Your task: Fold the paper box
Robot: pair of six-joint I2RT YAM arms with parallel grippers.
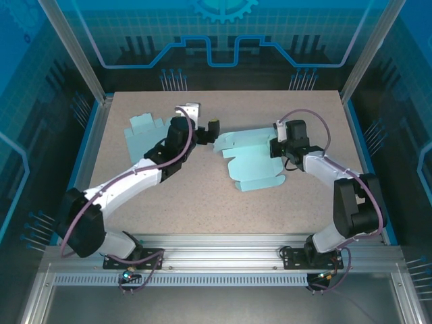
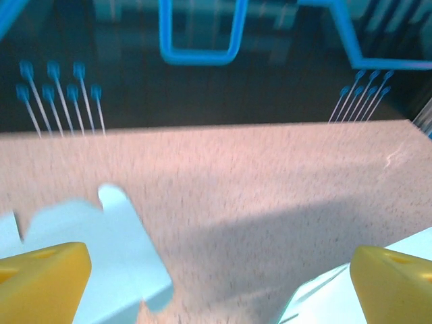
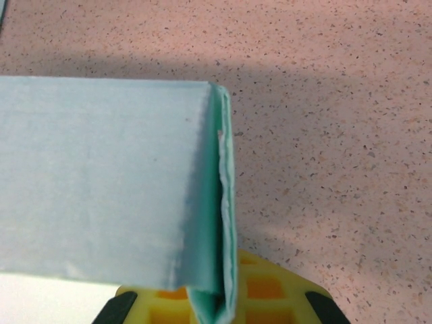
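The paper box (image 1: 253, 162) is a light teal cut-out lying partly folded at the table's middle. My right gripper (image 1: 278, 145) is shut on its right edge. In the right wrist view a folded double layer of the box (image 3: 101, 189) stands up between the yellow fingers (image 3: 277, 290), pinched at the gripper (image 3: 223, 307). My left gripper (image 1: 202, 119) hovers just left of the box, open, with nothing between its fingers. In the left wrist view its yellow fingertips (image 2: 40, 283) stand far apart around the gripper (image 2: 219, 283) over bare table, with a corner of the box (image 2: 331, 297) at the lower right.
A second flat teal cut-out (image 1: 145, 131) lies at the back left, also visible as a sheet (image 2: 101, 250) under the left finger. The speckled tabletop (image 1: 202, 202) has free room in front. Blue enclosure walls (image 1: 223, 40) ring the table.
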